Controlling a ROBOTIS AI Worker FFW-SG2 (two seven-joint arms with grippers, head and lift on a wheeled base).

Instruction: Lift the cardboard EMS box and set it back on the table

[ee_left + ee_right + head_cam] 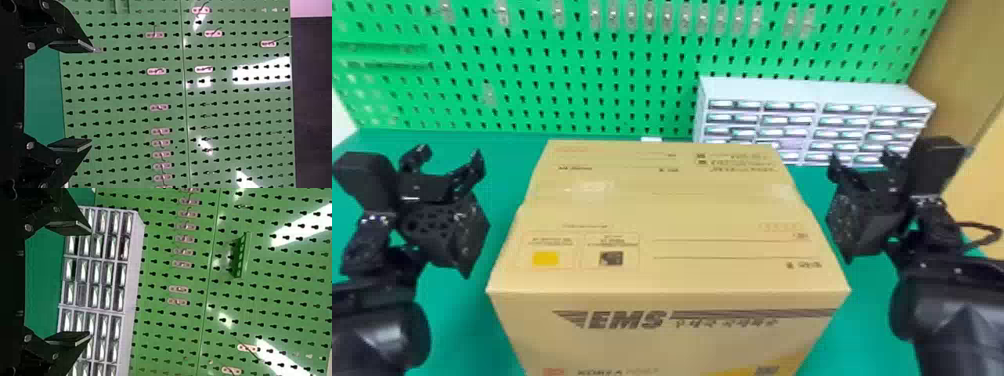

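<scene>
Tan rectangular cardboard EMS box (677,210), dark print and yellow patches on its faces, top closed, sitting upright on the flat green bench (507,160).

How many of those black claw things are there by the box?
2: the left gripper, open, to the left of the box, and the right gripper, also open, to its right.

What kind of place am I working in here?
Probably a workshop or parts bench: a green pegboard with hooks, a cabinet of small drawers, and a green tabletop under the box.
</scene>
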